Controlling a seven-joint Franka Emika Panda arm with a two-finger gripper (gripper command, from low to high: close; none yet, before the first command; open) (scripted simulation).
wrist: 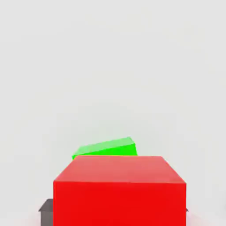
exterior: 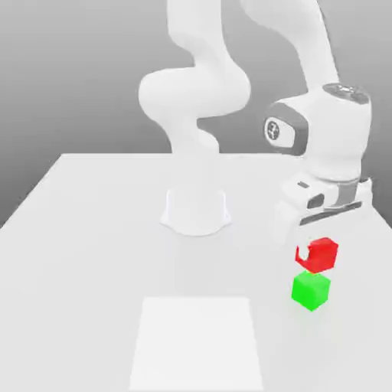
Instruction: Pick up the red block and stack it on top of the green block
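The red block (exterior: 321,254) hangs in the air at the exterior view's right, held between the fingers of my gripper (exterior: 315,256), which is shut on it. Directly below it, with a small gap, the green block (exterior: 311,291) rests on the white table (exterior: 92,253). In the hand view the red block (wrist: 119,190) sits large and close, and a sliver of the green block (wrist: 106,148) peeks out past its far edge. A dark fingertip (wrist: 46,210) shows beside the red block.
The arm's round white base (exterior: 196,212) stands at the middle of the table. A pale rectangular patch (exterior: 197,341) lies on the table near the front edge, to the exterior view's left of the blocks.
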